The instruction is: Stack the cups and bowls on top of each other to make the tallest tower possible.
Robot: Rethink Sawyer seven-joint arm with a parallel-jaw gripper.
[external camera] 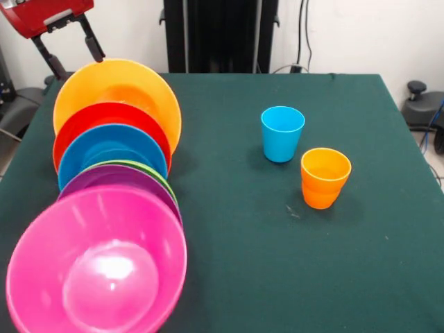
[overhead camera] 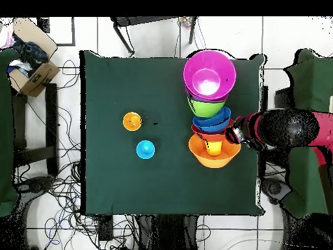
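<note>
Front and overhead views of a green-covered bench (external camera: 277,277) with a Sawyer arm at one side. A tall tower (external camera: 114,180) of stacked bowls leans toward the front camera at the picture's left. From base to top it shows a large orange bowl (external camera: 121,83), a red bowl (external camera: 104,114), a blue bowl (external camera: 111,142), a thin green rim (external camera: 156,172), a purple bowl (external camera: 118,179) and a large pink bowl (external camera: 97,263), whose glossy inside faces the camera. Overhead, the same pile reads as an overlapping row from the orange bowl (overhead camera: 213,151) near the robot's side to the pink bowl (overhead camera: 209,75) at the far edge.

Two cups stand upright and well apart from the tower, on open cloth. The blue cup (external camera: 282,133) lies farther from the front camera; the orange cup (external camera: 325,177) is just beside it, nearer and to the picture's right, not touching. A seam round the orange cup's wall suggests nested cups; the count cannot be told. Overhead, the orange cup (overhead camera: 132,120) and blue cup (overhead camera: 145,149) sit near the bench's middle.

The gripper (external camera: 76,45) hangs at the front picture's top left, just above the orange bowl's rim. Its two dark jaws stand apart with nothing between them; whether a tip touches the rim cannot be told
</note>
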